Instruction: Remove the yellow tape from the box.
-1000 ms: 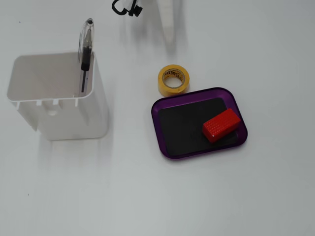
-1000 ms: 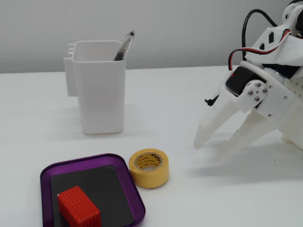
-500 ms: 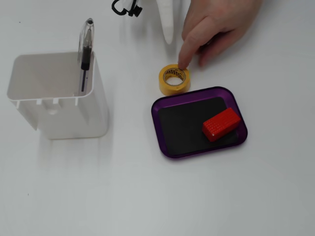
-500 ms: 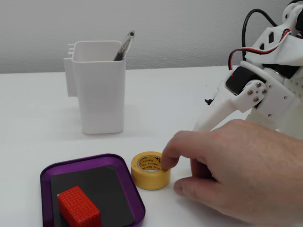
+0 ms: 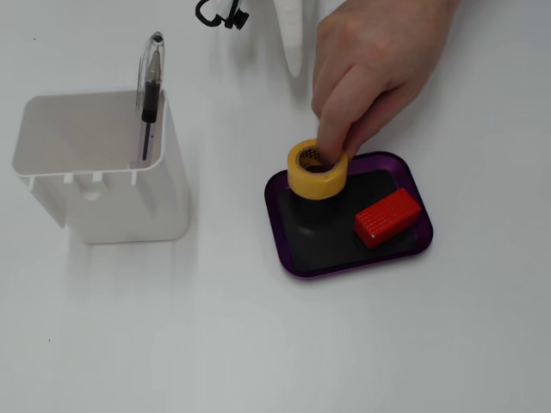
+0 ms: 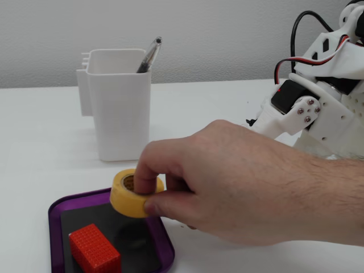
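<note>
A human hand (image 5: 379, 60) pinches the yellow tape (image 5: 317, 172), a ring with a pale core, and holds it just above the far-left part of the purple box (image 5: 284, 245). In a fixed view the tape (image 6: 129, 196) hangs over the box's (image 6: 54, 227) black floor, gripped by the hand (image 6: 244, 187). My gripper (image 5: 294, 52) shows only as a white tapered finger at the top edge, well apart from the tape; whether it is open or shut cannot be seen. The folded arm (image 6: 318, 114) stands at the right.
A red block (image 5: 387, 217) lies in the box's right half, also seen in a fixed view (image 6: 94, 250). A taller white container (image 5: 103, 172) with a pen (image 5: 151, 95) stands to the left. A black cable (image 5: 219, 13) lies at the top edge.
</note>
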